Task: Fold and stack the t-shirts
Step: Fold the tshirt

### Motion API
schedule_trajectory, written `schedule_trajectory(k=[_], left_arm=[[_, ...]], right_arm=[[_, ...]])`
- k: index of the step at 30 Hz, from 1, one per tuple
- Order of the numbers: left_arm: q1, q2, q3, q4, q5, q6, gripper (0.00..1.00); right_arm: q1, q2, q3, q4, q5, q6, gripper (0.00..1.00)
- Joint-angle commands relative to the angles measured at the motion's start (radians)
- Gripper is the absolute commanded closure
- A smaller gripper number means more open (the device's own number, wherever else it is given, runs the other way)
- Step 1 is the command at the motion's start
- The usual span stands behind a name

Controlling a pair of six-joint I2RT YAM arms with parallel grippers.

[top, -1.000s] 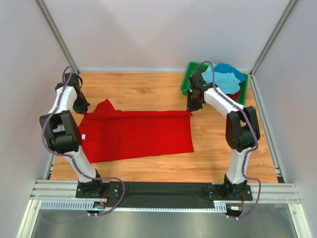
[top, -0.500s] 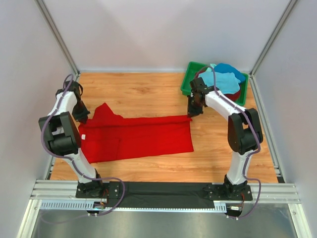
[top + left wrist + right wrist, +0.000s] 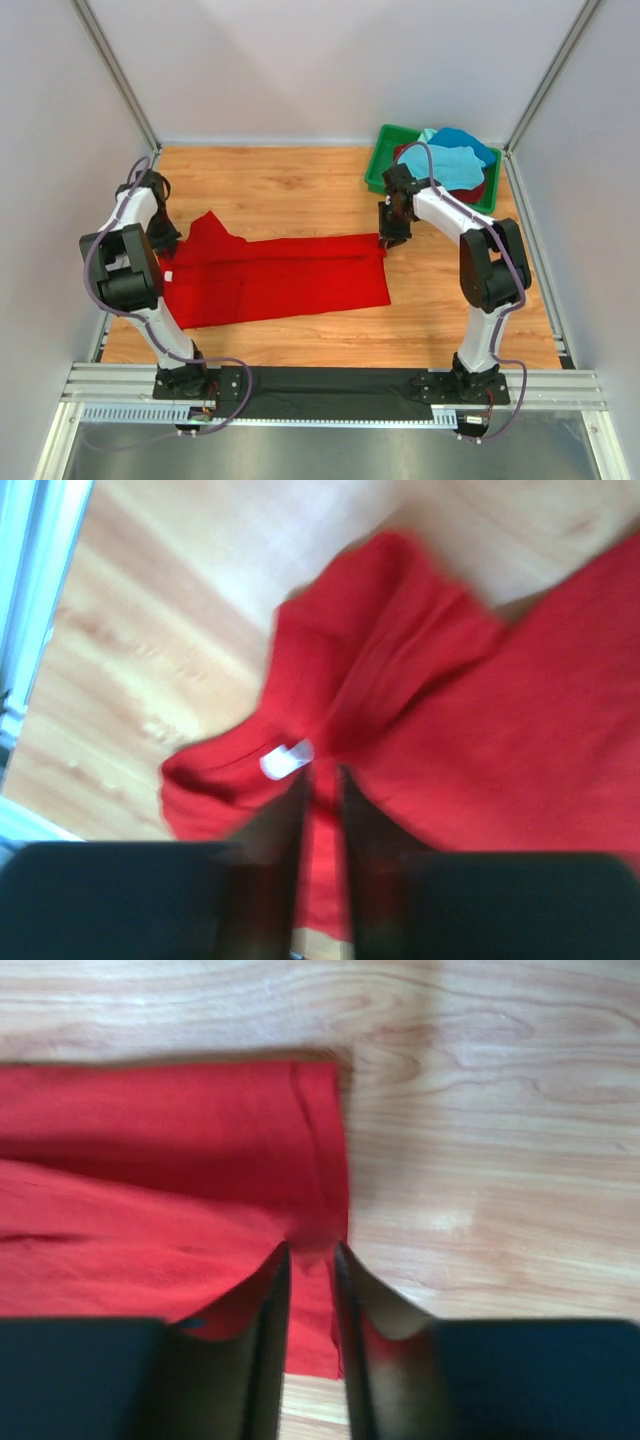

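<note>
Top external view: bright red t-shirt (image 3: 280, 280), soft matte cloth, a long folded rectangle lying on the wooden table (image 3: 300, 185). Its far edge sits nearer and slacker than a second ago. Left gripper (image 3: 165, 245) is at the collar end by the white label (image 3: 286, 760), right gripper (image 3: 388, 240) at the hem corner. Each gripper's fingers are a narrow slit apart, and I cannot tell whether they hold the cloth.
</note>
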Motion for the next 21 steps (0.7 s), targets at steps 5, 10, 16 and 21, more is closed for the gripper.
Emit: schedule_trajectory(k=[5, 10, 16, 21], left_arm=[[-0.012, -0.211, -0.120, -0.025, -0.042, -0.130, 0.45], [-0.060, -0.242, -0.129, 0.139, 0.097, -0.084, 0.40], [-0.149, 0.003, 0.064, 0.235, 0.127, -0.030, 0.39], [-0.189, 0.204, 0.280, 0.222, -0.001, -0.001, 0.37]], right_arm=[[0.028, -0.154, -0.036, 0.124, -0.037, -0.028, 0.45], [0.030, 0.003, 0.156, 0.101, -0.103, -0.014, 0.43], [0.030, 0.159, 0.375, 0.029, -0.139, -0.034, 0.43], [0.030, 0.178, 0.388, 0.032, -0.161, -0.025, 0.44]])
